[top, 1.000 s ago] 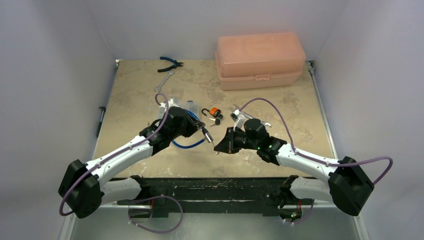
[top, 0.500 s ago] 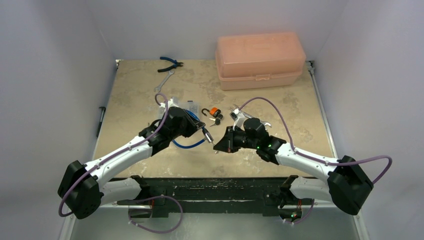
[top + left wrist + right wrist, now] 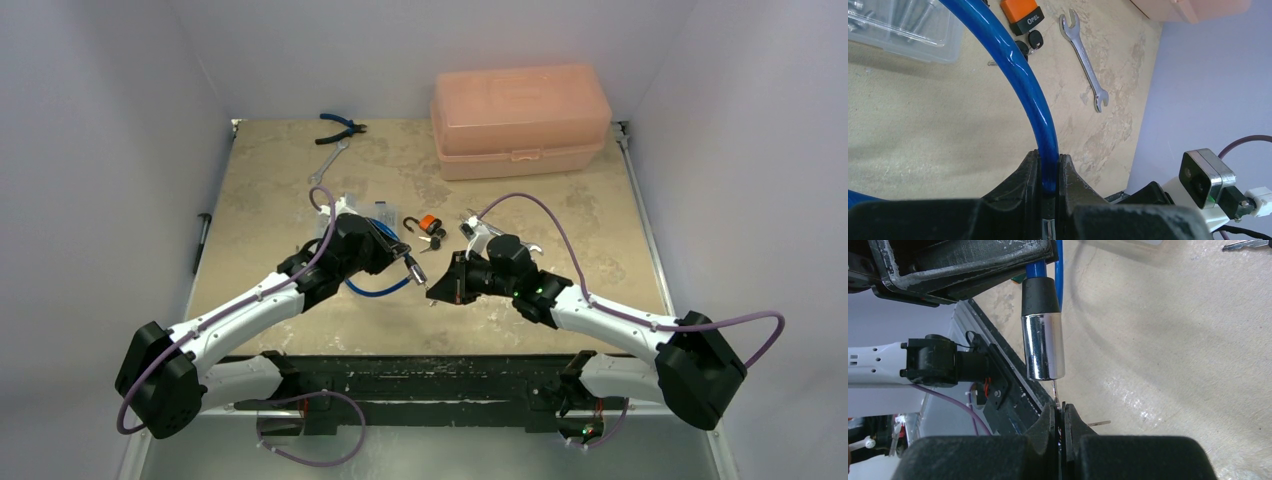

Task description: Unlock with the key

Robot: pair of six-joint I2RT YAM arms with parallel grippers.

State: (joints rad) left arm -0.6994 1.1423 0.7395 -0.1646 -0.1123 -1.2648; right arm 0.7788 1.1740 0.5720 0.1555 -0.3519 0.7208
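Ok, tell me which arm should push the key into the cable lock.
Right. The right gripper pinches a thin metal key, tip at the chrome lock barrel; the left gripper is occupied clamping the blue cable.

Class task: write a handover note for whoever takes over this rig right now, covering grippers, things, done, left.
Left gripper: shut on the blue cable, beside its chrome lock barrel.
Right gripper: shut on the key, blade tip at the barrel's end face.
Done: both picked up, key lined up with barrel.
Left: cannot tell if the blade is in; seat it, turn, release the cable.
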